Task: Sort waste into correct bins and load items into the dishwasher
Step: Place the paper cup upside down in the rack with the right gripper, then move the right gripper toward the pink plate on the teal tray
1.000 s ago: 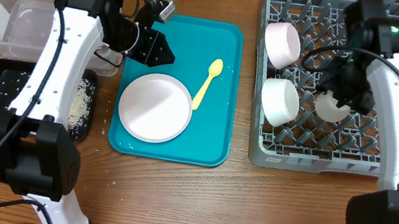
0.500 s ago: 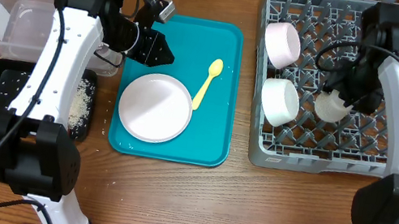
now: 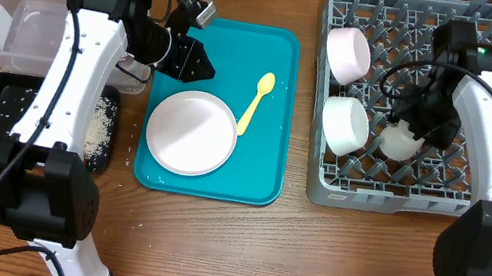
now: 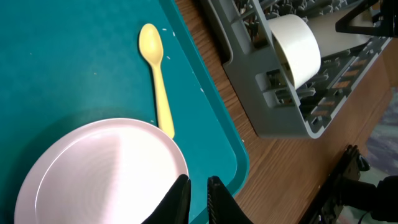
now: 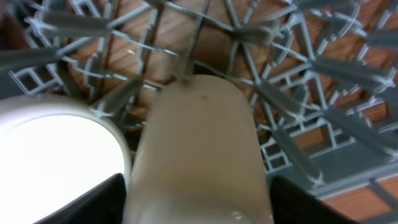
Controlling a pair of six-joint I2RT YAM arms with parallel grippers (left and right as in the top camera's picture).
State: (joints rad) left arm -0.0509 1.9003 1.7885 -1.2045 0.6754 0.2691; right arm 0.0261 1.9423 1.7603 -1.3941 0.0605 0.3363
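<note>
— Cup location: where do you find the beige cup (image 3: 398,141)?
— You find it inside the grey dish rack (image 3: 360,184), just beside a white cup (image 3: 345,125), with the right hand (image 5: 198,208) opening around it.
— And your left hand (image 4: 198,199)?
— Its fingers are nearly together and empty, above the teal tray (image 3: 261,166), where a plate (image 3: 191,131) and a yellow spoon (image 3: 254,102) lie.

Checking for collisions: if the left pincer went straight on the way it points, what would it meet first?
Probably the tray, just past the plate rim, near the spoon handle. The left pincer hangs above them, so depth is uncertain.
</note>
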